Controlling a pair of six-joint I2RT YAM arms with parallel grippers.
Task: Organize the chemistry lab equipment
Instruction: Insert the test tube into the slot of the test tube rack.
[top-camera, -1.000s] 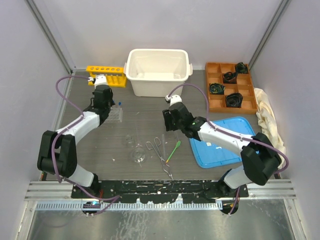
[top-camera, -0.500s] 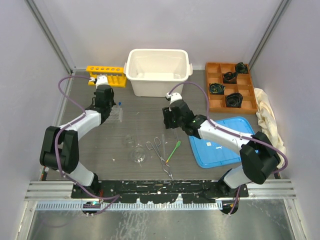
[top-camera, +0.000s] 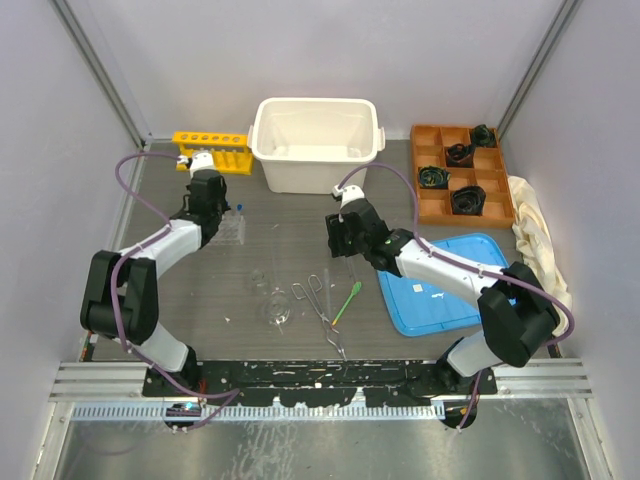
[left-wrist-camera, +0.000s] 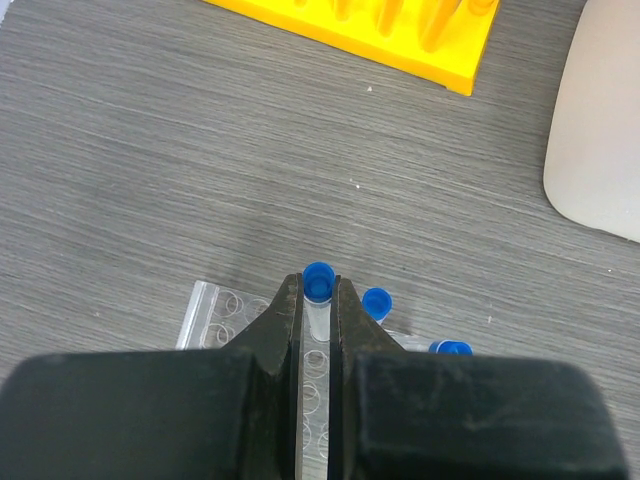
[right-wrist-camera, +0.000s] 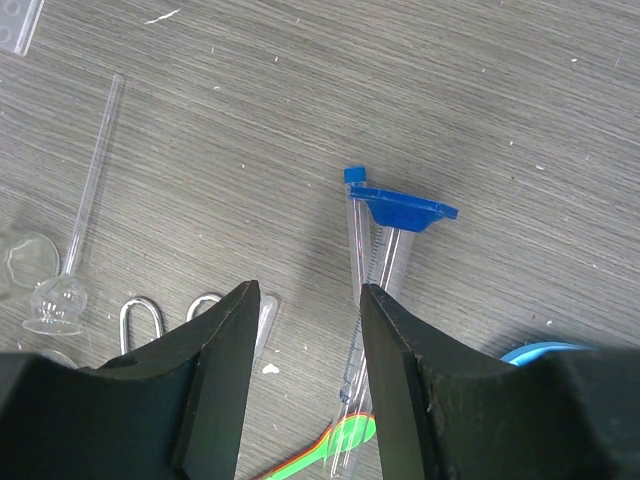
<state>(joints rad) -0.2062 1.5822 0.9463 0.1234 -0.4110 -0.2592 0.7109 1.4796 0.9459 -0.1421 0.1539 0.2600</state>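
Left gripper: jaws clamped on a tube over the clear rack
Right gripper: jaws apart, empty; cylinder lies just ahead
Tube axis: seems upright, cap up
Cylinder axis: flat on the table; base away from the gripper
Done: two tubes stand in the rack
To do: flasks, tongs, spatula loose; most remains

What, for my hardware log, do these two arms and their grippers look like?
The left arm and right arm match: bulky black joint housings joined by white links, each trailed by a looping mauve cable. A small green spot shows on the right forearm. The left gripper and right gripper each have two matte black, wedge-shaped fingers.
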